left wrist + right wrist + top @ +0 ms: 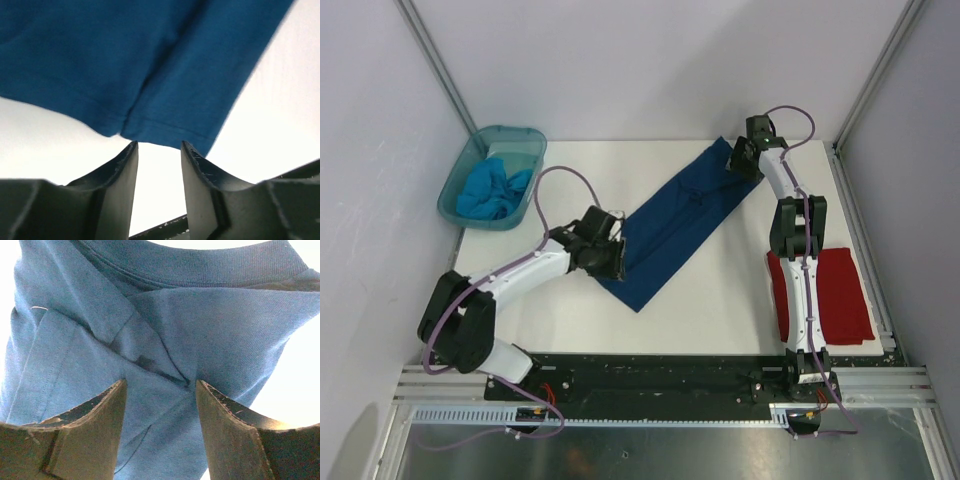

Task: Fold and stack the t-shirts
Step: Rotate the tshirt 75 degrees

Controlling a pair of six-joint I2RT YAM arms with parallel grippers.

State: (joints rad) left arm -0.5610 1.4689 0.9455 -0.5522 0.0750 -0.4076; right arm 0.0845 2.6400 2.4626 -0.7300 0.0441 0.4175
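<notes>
— Where is the shirt right now, and how does it lie?

— I have the navy blue cloth t-shirt [675, 225] flat on the white table [720, 290], folded into one long narrow band. Its long axis runs on a diagonal, from the near left to the far right. The ribbed collar [200, 265] is at the far-right end and the stitched hem [160, 131] at the near-left end.

— How does it look up close?

— From above it's plain dark blue and fairly smooth, with a small pucker around the middle. In my right wrist view the cloth [200, 325] overlaps in a few angled folds below the collar. In the left wrist view I see two layers [125, 60] meeting at a seam above the hem.

— And the grippers?

— The left gripper [612, 262] sits at the hem end. Its jaws [159, 145] stand apart with only bare table between them, and the hem edge lies just past the fingertips. The right gripper [740, 165] is over the collar end, and its jaws [160, 385] are parted too. There's cloth under them, but nothing is pinched.

— And the other shirts?

— The red cloth t-shirt [840, 295] lies folded flat at the near right, partly under my right arm. The bright turquoise cloth t-shirt [495, 190] is crumpled inside the translucent teal plastic tub [448, 195] at the far left corner.
</notes>
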